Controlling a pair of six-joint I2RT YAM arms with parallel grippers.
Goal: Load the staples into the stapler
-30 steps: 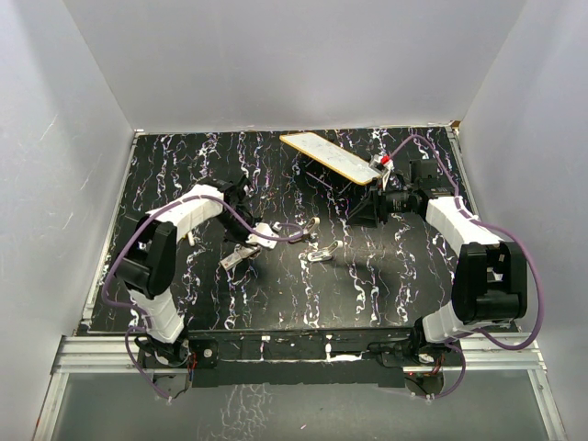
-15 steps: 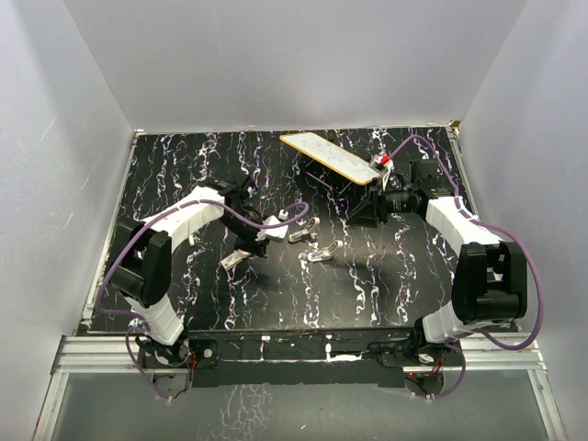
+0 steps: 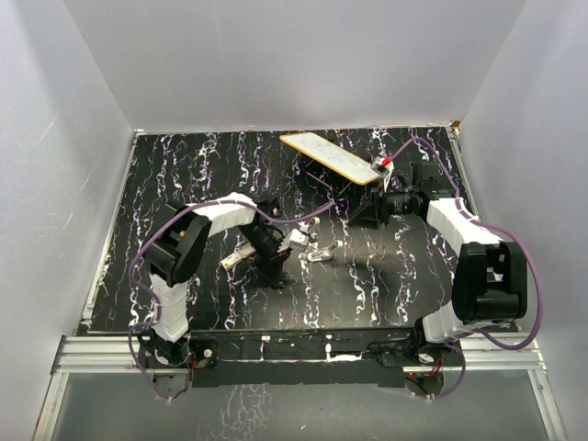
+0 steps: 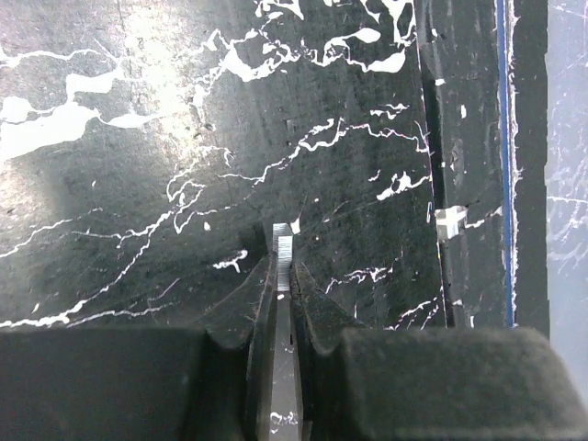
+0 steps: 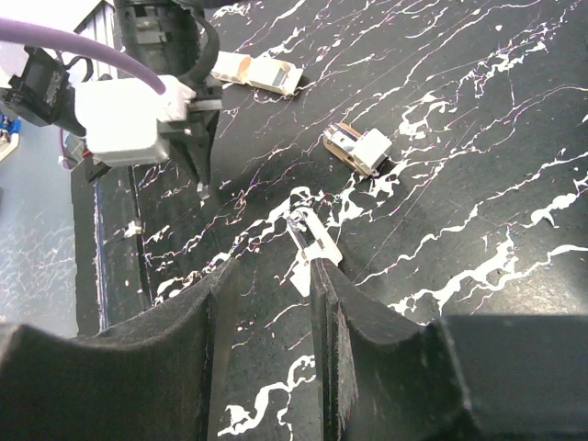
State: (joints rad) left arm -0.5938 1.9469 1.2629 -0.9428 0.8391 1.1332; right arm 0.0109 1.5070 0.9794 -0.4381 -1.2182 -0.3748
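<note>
The stapler (image 3: 323,253) is a small whitish-silver piece lying flat on the black marbled mat near the middle. In the right wrist view the stapler (image 5: 310,241) lies just beyond my right fingertips. My right gripper (image 5: 268,276) is open and empty, and it sits right of the stapler in the top view (image 3: 365,219). My left gripper (image 3: 271,266) is left of the stapler and points toward the near edge. It is shut on a thin silver strip of staples (image 4: 283,255), whose end sticks out past the fingertips (image 4: 262,285).
A small whitish box-like piece (image 3: 299,237) lies just left of the stapler and also shows in the right wrist view (image 5: 360,149). A tan-and-white piece (image 3: 236,260) lies farther left. A long yellow-edged board (image 3: 333,156) lies at the back. The mat's near edge (image 4: 459,220) is close to the left gripper.
My left arm has swung right and toward the near edge, carrying the staple strip closer to the stapler. The right arm has not moved.
</note>
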